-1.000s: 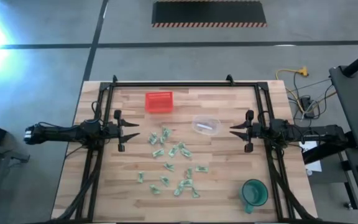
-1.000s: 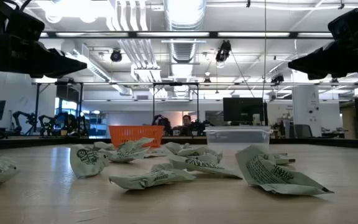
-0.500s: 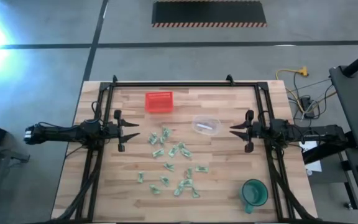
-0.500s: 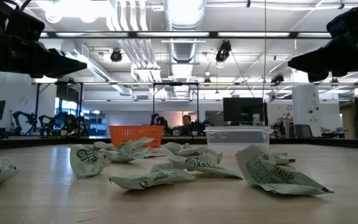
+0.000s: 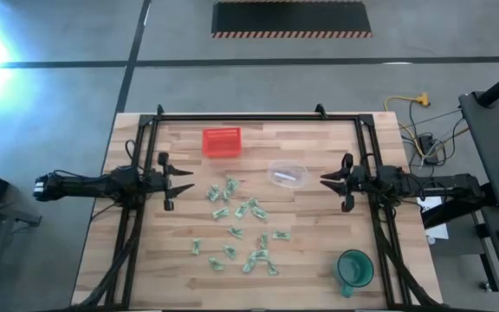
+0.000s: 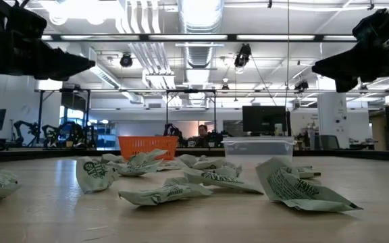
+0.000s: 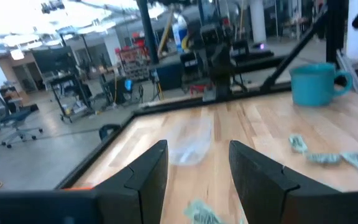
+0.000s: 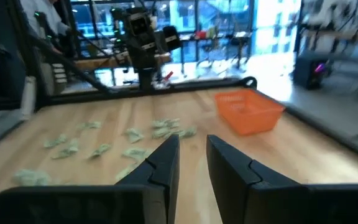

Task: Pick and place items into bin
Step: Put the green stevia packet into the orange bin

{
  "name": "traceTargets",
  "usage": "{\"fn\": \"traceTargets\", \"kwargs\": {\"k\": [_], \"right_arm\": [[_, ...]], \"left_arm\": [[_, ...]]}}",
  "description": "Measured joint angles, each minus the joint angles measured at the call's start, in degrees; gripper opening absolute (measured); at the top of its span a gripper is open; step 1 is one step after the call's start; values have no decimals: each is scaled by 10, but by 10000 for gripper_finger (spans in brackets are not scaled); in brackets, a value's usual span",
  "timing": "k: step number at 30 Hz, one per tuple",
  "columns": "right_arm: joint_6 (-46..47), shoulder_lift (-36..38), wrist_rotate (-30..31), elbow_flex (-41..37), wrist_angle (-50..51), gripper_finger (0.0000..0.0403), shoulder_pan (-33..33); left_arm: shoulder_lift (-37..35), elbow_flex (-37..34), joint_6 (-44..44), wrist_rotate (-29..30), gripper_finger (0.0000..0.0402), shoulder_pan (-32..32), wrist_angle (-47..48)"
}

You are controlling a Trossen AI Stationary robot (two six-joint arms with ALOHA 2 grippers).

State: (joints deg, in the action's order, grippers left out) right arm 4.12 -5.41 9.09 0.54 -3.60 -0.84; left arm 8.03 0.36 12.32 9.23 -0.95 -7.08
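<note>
One camera looks straight down on the whole desk (image 5: pixel 319 260), another sits at desk-top level facing the room behind, each wrist camera looks forward across the desk from its side, and all share the scattered items (image 5: pixel 248 208)

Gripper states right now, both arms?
Left gripper: open, empty, above the table's left side.
Right gripper: narrowly open, empty, above the right side.
</note>
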Motion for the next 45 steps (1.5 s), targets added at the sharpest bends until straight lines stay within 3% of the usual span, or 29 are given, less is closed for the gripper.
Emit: {"fn": "traceTargets", "kwargs": {"k": [10, 14, 21, 26, 33, 39, 45], "right_arm": [[8, 0, 16, 0, -12, 73, 0], [-21, -1, 16, 0, -9, 73, 0], [13, -4, 16, 0, -10, 73, 0], [0, -4, 15, 0, -11, 73, 0], [-11, -4, 15, 0, -11, 73, 0], [-11, -4, 15, 0, -10, 73, 0], [-11, -4, 14, 0, -9, 73, 0]], "left_arm": [[0, 0, -34, 1, 155, 0, -89], [-1, 0, -46, 44, 155, 0, -155], [19, 0, -139, 47, 155, 0, -142], [67, 0, -190, 48, 155, 1, -124], [129, 1, -196, 63, 155, 1, -125], [182, 10, -231, -52, 155, -2, -109], [332, 71, -200, -57, 155, -18, -99]]}}
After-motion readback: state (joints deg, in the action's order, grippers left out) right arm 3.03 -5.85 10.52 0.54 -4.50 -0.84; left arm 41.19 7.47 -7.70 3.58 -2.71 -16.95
